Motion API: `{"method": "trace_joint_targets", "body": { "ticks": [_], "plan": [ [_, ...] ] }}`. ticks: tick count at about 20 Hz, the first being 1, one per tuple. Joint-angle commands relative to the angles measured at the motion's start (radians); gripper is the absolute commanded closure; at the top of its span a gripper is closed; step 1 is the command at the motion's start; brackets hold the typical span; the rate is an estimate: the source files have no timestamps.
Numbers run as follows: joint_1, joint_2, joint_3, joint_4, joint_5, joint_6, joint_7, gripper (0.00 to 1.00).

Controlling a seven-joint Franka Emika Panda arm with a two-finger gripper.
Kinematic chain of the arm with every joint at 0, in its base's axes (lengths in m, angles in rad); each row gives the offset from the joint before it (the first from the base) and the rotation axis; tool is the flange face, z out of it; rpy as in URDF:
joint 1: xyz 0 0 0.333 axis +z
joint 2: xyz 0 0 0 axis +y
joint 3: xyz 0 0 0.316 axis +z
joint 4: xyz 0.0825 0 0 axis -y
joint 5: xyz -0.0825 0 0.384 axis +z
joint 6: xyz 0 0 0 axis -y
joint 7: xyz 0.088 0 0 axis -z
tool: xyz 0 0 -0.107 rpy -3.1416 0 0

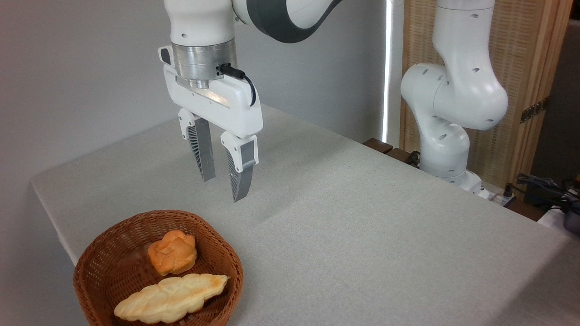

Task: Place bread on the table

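The bread [172,252], a small round orange-golden knotted roll, lies inside a brown wicker basket [97,267] at the lower left. My gripper [224,189] hangs in the air above the grey table [362,217], up and to the right of the basket's far rim. Its two ribbed grey fingers [202,151] stand apart with nothing between them, so it is open. It touches neither the roll nor the basket.
A longer pale braided loaf [170,299] lies in the basket in front of the roll. The arm's white base [448,131] stands beyond the table's right edge, with cables [543,185] near it. The table's left edge runs close to the basket.
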Motion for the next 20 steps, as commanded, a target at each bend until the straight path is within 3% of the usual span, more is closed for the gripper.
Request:
{"method": "trace_joint_targets", "body": {
  "ticks": [1,20],
  "plan": [
    [-0.005,0.012,0.010,0.025,-0.006,-0.013,0.016,0.00],
    [-0.003,0.012,0.021,0.033,-0.018,-0.014,0.014,0.00]
  ]
}}
